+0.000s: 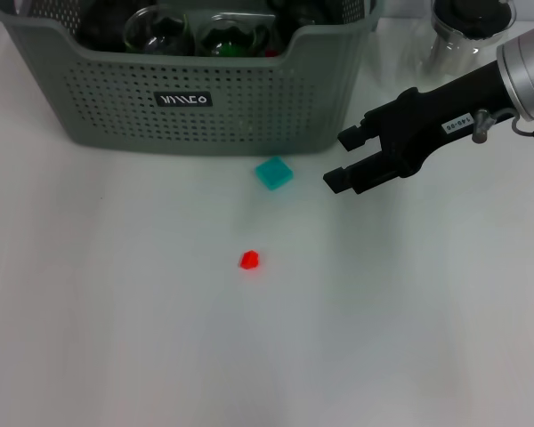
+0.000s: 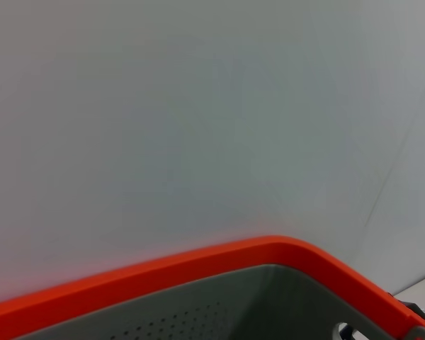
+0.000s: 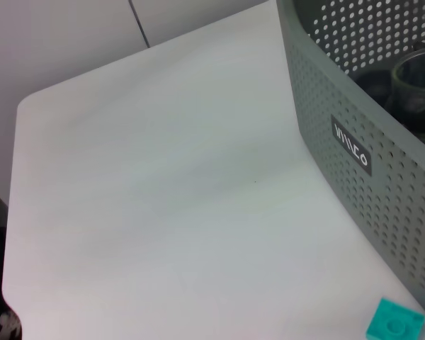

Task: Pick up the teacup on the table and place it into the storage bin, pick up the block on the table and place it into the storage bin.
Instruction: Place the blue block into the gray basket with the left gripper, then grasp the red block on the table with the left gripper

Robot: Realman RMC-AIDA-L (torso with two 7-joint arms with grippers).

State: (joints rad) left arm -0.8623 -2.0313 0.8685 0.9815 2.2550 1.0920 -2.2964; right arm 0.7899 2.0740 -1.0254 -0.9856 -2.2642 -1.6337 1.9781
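Observation:
The storage bin (image 1: 196, 107) stands at the back of the white table, its black label facing me; it also fills the side of the right wrist view (image 3: 354, 152). Clear glass cups (image 1: 160, 34) lie inside it, and I cannot tell which is the teacup. A teal block (image 1: 273, 173) lies just in front of the bin and shows in the right wrist view (image 3: 395, 322). A small red block (image 1: 249, 260) sits nearer to me. My right gripper (image 1: 341, 160) hovers open and empty, just right of the teal block. The left gripper is out of view.
A clear glass vessel with a dark top (image 1: 467, 31) stands at the back right, beside the bin. The left wrist view shows only a grey bin with an orange rim (image 2: 219, 265) and a pale wall. The table's far edge (image 3: 28, 99) shows in the right wrist view.

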